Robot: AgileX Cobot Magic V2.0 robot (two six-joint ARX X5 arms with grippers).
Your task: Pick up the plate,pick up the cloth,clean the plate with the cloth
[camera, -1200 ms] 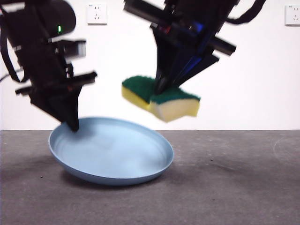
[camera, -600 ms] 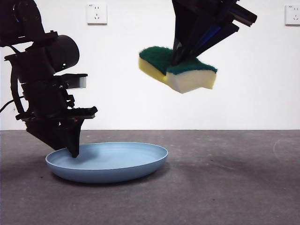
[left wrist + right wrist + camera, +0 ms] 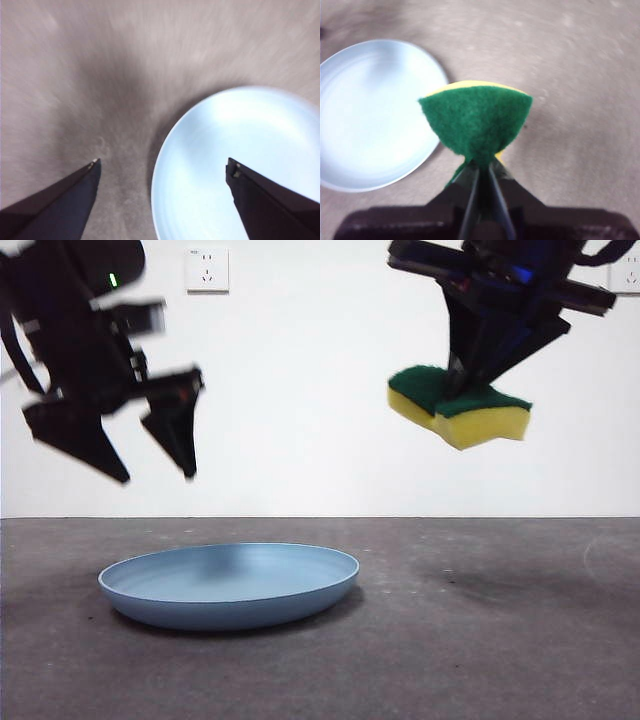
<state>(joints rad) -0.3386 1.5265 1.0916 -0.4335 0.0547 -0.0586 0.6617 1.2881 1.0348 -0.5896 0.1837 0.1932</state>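
1. Plate (image 3: 229, 585) lay flat on the grey worktop (image 3: 480, 640), mouth up, rim level all round, with nothing touching it; it sat on the side of the left arm in your front view.
2. Your left claw (image 3: 150, 455) hung above the plate's outer edge with its jaws spread wide and nothing between them. The left wrist view showed the plate (image 3: 240, 165) below, one jaw over its bowl and the other over bare worktop (image 3: 75, 75), so the jaws straddled the rim from well above it.
3. Your right claw (image 3: 465, 395) was clenched on the cloth (image 3: 460, 410), a yellow sponge with a green scouring face, held in the air well apart from the plate and off to its side.
4. The cloth was carried green face up and yellow foam down, its long axis running roughly across the front view, tilted slightly. In the right wrist view the cloth (image 3: 476, 120) stuck straight out from the claw (image 3: 481, 167), with the plate (image 3: 375, 115) beside it below.
5. Judging progress: you had the cloth in hand, but the plate was no longer lifted, and no wiping contact was visible. By my reading, the plate grasp and the cleaning were done.
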